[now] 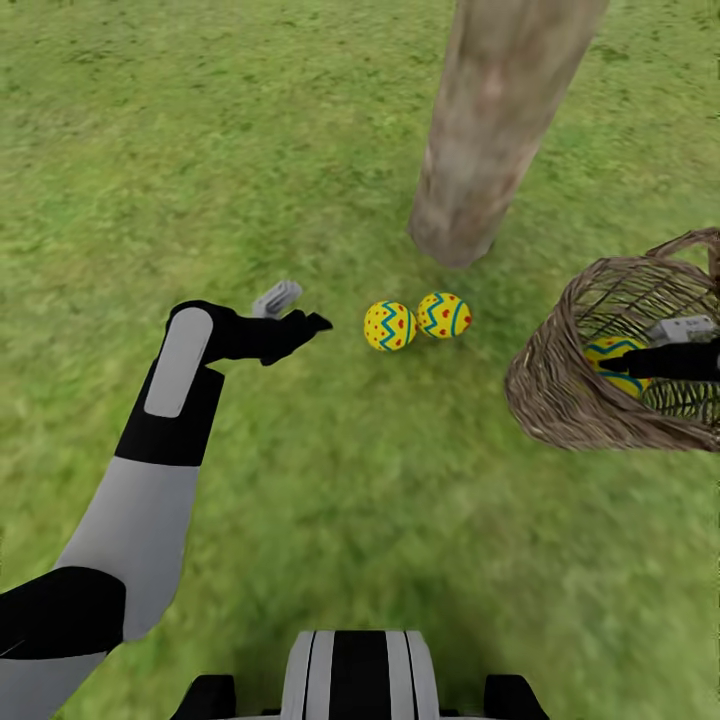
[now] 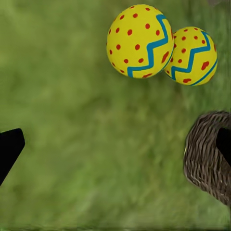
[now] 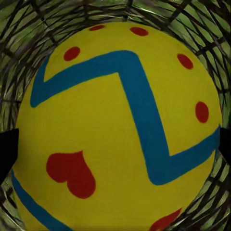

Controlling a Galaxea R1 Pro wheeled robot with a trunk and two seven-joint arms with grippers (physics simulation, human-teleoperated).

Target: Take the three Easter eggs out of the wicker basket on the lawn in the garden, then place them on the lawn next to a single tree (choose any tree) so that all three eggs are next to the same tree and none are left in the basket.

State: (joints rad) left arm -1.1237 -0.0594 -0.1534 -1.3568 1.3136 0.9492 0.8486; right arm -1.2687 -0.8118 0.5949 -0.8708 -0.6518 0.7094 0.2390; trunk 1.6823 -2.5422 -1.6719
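Two yellow Easter eggs (image 1: 389, 326) (image 1: 444, 315) with blue zigzags and red dots lie touching on the lawn (image 1: 330, 480), close to the foot of the tree trunk (image 1: 480, 130). They also appear in the left wrist view (image 2: 139, 41) (image 2: 192, 55). My left gripper (image 1: 300, 312) (image 2: 115, 149) hangs open just left of them, holding nothing. The wicker basket (image 1: 560, 390) (image 2: 207, 154) lies tipped at the right with the third egg (image 1: 604, 349) (image 3: 115, 125) inside. My right gripper (image 1: 614, 364) (image 3: 115, 147) reaches into it, open, one finger on each side of that egg.
Open grass stretches all around the trunk and to the left. My own base (image 1: 360, 680) shows at the near edge. The basket's woven wall (image 3: 29, 19) closely surrounds the right gripper.
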